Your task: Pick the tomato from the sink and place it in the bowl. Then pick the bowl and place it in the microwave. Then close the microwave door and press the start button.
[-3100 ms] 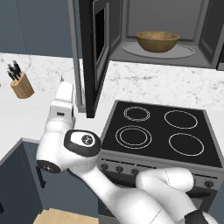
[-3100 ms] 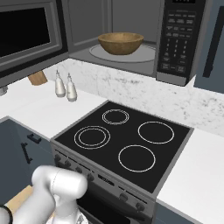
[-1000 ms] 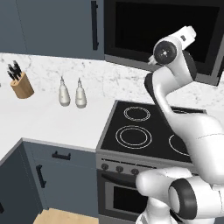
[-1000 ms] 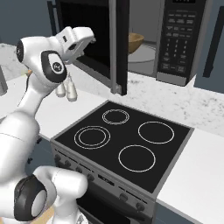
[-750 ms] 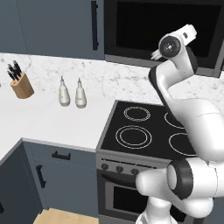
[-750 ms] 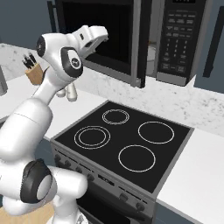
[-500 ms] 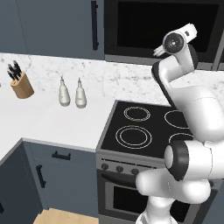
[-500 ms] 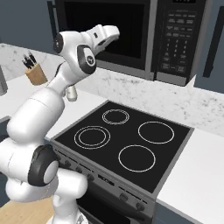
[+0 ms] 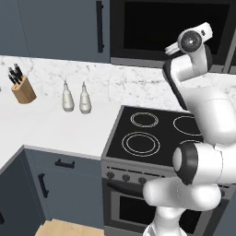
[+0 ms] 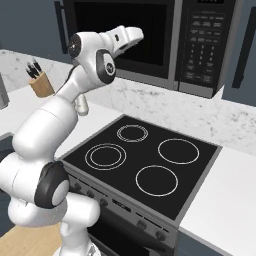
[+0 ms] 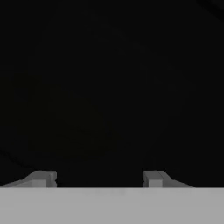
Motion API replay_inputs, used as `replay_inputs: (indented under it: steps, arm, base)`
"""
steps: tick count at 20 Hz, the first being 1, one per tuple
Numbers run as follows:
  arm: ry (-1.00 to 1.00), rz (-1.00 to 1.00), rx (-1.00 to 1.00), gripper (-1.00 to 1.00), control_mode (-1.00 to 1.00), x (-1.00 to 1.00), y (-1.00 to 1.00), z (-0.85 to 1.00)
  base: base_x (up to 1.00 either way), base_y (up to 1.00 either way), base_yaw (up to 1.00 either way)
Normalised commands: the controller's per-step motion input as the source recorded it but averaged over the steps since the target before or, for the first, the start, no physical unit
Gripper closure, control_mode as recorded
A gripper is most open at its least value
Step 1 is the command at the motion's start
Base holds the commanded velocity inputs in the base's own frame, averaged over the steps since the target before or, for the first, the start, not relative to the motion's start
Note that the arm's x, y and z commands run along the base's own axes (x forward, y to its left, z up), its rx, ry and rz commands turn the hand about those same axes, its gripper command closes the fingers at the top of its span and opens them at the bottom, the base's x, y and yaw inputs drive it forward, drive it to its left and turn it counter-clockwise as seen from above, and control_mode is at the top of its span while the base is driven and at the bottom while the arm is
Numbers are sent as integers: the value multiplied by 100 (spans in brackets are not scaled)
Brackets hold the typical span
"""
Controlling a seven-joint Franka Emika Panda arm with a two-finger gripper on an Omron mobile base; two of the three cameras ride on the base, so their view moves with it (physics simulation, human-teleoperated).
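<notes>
The microwave door [image 9: 166, 28] [image 10: 120, 25] stands shut, flush with the dark microwave [image 10: 165, 40]; its glass is black. My gripper [image 10: 136, 34] [image 9: 208, 30] is up against the door's window, near its right half. In the hand view the gripper [image 11: 98, 177] is open, its two fingertips [image 11: 42, 178] wide apart with nothing between them, facing dark glass. The button panel [image 10: 202, 45] lies to the right of the door, a short way from my hand. The bowl, the tomato and the sink are hidden or out of view.
Below the microwave lies a black stove [image 9: 154, 136] [image 10: 145, 162] with ring burners. On the white counter stand two shakers [image 9: 74, 97] and a knife block [image 9: 21, 87] [image 10: 40, 82]. Dark cabinets [image 9: 55, 27] flank the microwave.
The door has swung from wide open to shut, with my arm following it in toward the microwave. Over the last half second my hand moved a little further right along the glass.
</notes>
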Motion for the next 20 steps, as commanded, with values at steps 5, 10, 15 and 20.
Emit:
replay_inputs:
  steps: [5,10,15,20]
  arm:
    - [4,6,15,-100,-100,97,-13,-60]
    - [-3,9,17,-100,-100,45,-3,-42]
    - [-15,-4,18,-100,-100,-84,7,0]
    - [-6,-9,19,100,-100,-100,1,0]
  base:
    - [0,0,0]
    - [0,0,0]
    - [0,0,0]
    - [0,0,0]
